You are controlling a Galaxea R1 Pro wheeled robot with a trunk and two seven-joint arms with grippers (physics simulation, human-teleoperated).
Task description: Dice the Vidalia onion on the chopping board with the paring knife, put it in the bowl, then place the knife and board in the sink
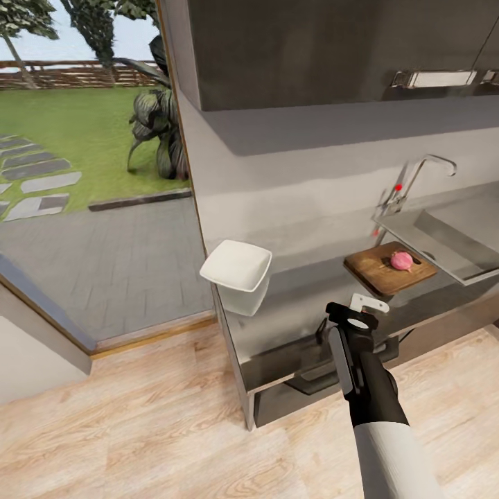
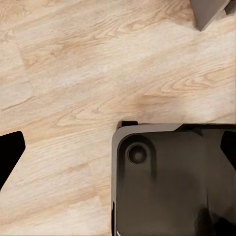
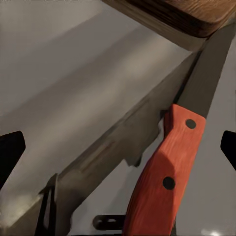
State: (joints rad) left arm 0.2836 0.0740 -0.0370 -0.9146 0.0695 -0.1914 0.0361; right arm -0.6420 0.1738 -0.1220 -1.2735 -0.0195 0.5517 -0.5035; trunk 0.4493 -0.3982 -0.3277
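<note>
The right claw [image 1: 367,303] hovers spread and empty over the knife [image 3: 164,182], which lies on the countertop [image 1: 305,305] beside the board [image 1: 388,272] carrying the onion [image 1: 401,260]. Closing off-centre could skid the handle across that glossy surface.

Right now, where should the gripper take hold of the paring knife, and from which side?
Probably the red handle, the thick riveted part, coming down from above: the paring knife lies flat on the countertop, its dark blade pointing toward the chopping board.
</note>
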